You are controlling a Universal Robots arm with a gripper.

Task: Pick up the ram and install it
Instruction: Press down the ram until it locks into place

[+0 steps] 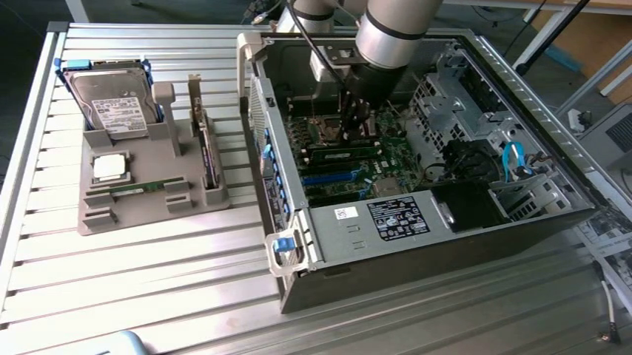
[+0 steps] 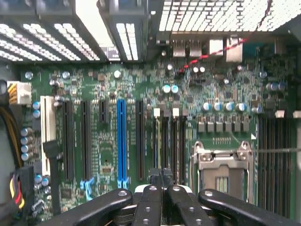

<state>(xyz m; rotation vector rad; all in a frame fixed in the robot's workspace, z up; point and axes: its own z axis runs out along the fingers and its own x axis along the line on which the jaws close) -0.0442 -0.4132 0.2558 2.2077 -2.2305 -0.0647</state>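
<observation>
Inside the open tower, we see the gripper with its two black metal fingers clenched tip to tip. We can make out nothing held between them. In the exterior view the gripper hangs low over the green motherboard.

Just beside the fingertips, toward the near side of the case, lies the ram. It is a long, thin green circuit-board stick that appears to sit in the memory slots. Its long axis runs across the board from the exterior view's left to its right, its ends pointing at the case walls. Whether the fingers touch it we cannot tell.

In the wrist view, dark parallel slots, one bright blue plastic slot and a square silver metal processor socket lie beyond the fingertips, amid small capacitors.

The grey and silver cylindrical arm rises above the fingers. Around them stands the black steel computer case.

Well apart from the fingers, a moulded grey plastic tray rests on the ribbed aluminium table. It carries a second green stick lying flat, a square silver processor chip, a boxy metal hard drive and a dark expansion card standing on edge.
</observation>
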